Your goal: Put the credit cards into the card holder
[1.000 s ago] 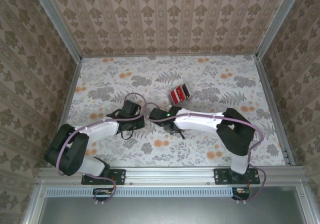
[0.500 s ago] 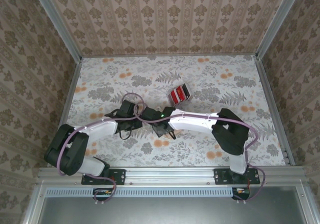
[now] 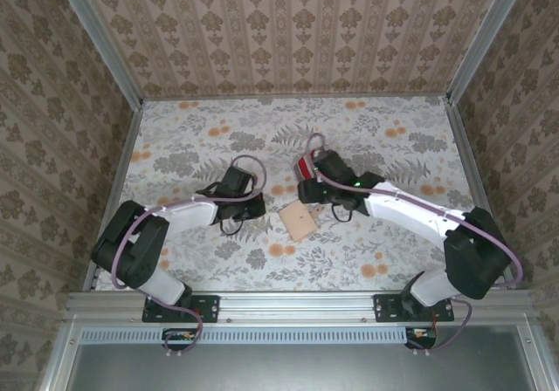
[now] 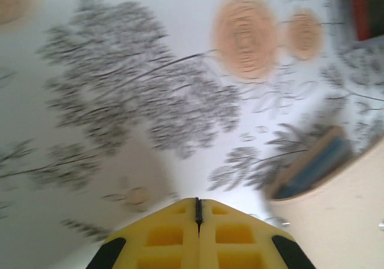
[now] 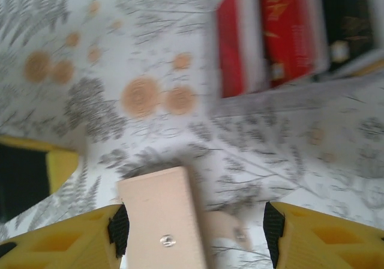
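Lying flat on the floral table (image 3: 175, 147), a little near of its middle and between the two arms: the card holder (image 3: 298, 222). Plain pale tan, roughly square, turned askew to the table's edges. From the right wrist, a pale tan slab with a small shiny stud (image 5: 165, 240) on its face, its near end cut off by the lower edge of the view.

Just far and right of it, the credit cards (image 3: 305, 165): glossy red with pale stripes, one dark card at the right end of the row as seen from the right wrist. From above, partly covered by the right arm's wrist, so count unclear. Print on the cards blurred and unreadable.

Over the holder, the right gripper (image 5: 195, 233), yellow pads spread well apart, clamped on nothing. To the holder's left, the left gripper (image 4: 198, 212), pads pressed together and empty, low over the table.

From the left wrist, the holder smeared into a tan mass at lower right, with a bluish strip (image 4: 312, 167) along its edge, hard to identify.
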Robot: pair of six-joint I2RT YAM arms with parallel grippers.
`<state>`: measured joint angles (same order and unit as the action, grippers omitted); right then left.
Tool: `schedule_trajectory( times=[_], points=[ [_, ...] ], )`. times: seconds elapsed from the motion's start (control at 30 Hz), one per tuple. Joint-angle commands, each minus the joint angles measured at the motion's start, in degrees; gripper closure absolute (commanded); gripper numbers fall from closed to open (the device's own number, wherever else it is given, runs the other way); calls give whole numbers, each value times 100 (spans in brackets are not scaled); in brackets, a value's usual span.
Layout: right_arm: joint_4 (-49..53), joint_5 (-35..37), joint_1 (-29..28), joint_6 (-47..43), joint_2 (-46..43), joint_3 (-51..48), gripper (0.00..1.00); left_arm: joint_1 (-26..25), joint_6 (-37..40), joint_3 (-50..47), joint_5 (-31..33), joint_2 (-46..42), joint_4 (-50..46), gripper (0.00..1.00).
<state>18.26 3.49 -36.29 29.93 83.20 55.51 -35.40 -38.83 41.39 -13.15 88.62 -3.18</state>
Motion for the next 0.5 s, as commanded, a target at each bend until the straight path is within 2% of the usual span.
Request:
schedule_trajectory(
  times=[0.0,0.17,0.33,0.47],
  points=[
    [-529,-729,518,328,-612,-523,35,-132,-11,392,-76,225,-10,100],
    [-673,-879,1199,184,-1370,-1182,34,-134,-52,628,-56,432,-52,100],
    [-973,-841,1335,-399,-1848,-1731,33,-284,-208,531,203,230,180,99],
    [-1287,-990,1351,-687,-1876,-1919,32,-472,-286,424,510,105,213,99]
  ],
)
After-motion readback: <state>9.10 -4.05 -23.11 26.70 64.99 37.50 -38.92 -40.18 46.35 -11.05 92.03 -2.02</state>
